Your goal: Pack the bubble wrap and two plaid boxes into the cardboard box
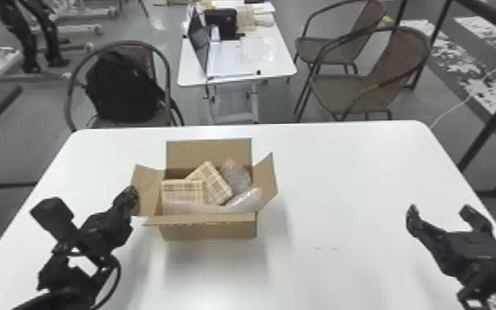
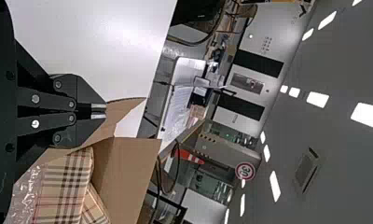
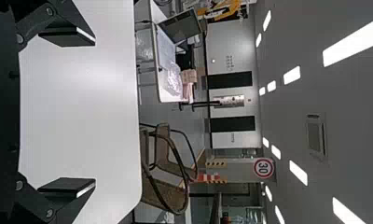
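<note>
While the cardboard box (image 1: pixel 208 231) stands open on the white table (image 1: pixel 342 185) in the head view, I have my left gripper (image 1: pixel 129 196) right at its left flap (image 1: pixel 146 189); whether I touch that flap, I can't tell. Both plaid boxes are inside: one (image 1: pixel 182 191) toward the left, the other (image 1: pixel 216 183) leaning at an angle just to its right, partly behind it. Bubble wrap (image 1: pixel 239 177) bunches up at the right of them, and more of it runs along the front, inside the near wall. My right gripper (image 1: pixel 440 212) is over the table's right side, well apart from the box, its fingers spread.

In the left wrist view, my left gripper (image 2: pixel 105 111) has its fingers clenched together, with brown cardboard just past the tips. Plaid pattern and clear wrap show near them, within the cardboard.

In the right wrist view, my right gripper (image 3: pixel 95 112) is released, its two fingers wide apart and nothing between them, above the bare tabletop.
</note>
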Motion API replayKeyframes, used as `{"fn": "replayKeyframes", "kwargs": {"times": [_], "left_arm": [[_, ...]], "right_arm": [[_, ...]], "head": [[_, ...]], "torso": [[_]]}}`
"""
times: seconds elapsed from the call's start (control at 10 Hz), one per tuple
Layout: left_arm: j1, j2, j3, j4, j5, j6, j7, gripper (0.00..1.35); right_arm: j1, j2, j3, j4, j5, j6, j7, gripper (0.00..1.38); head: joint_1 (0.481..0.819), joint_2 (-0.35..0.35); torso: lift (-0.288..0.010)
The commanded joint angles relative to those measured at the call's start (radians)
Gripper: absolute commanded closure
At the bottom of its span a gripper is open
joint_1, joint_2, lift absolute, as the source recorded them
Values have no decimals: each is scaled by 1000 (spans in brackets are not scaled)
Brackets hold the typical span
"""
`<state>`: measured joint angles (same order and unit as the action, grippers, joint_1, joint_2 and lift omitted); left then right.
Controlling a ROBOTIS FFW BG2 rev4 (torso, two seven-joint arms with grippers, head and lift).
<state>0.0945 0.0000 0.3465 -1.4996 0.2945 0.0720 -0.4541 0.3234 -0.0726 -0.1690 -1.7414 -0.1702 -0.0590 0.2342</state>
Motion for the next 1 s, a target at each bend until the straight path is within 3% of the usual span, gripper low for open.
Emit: {"fn": "replayKeyframes", "kwargs": {"times": [0.0,0.2,0.5,0.6,0.9], "left_arm": [[4,-3,0,-2,0,0,0,1213],[1,-3,-6,-5,-3,-1,9,1213],[16,-3,3,-18,6,-138,199,1213],[33,-3,-14,-18,37,-199,298,1213],[122,-3,-115,-16,181,-423,683,1213]], "right_arm": [[31,5,-23,3,5,-30,-21,222],[45,33,-21,37,9,-88,-59,222],[33,37,-21,54,6,-87,-58,222],[33,36,-20,52,6,-82,-58,222],[34,36,-20,51,1,-81,-58,222]], "head": [[695,46],[695,15],[695,38],[695,65],[695,131]], "torso": [[-71],[-71],[-71],[-71],[-71]]}}
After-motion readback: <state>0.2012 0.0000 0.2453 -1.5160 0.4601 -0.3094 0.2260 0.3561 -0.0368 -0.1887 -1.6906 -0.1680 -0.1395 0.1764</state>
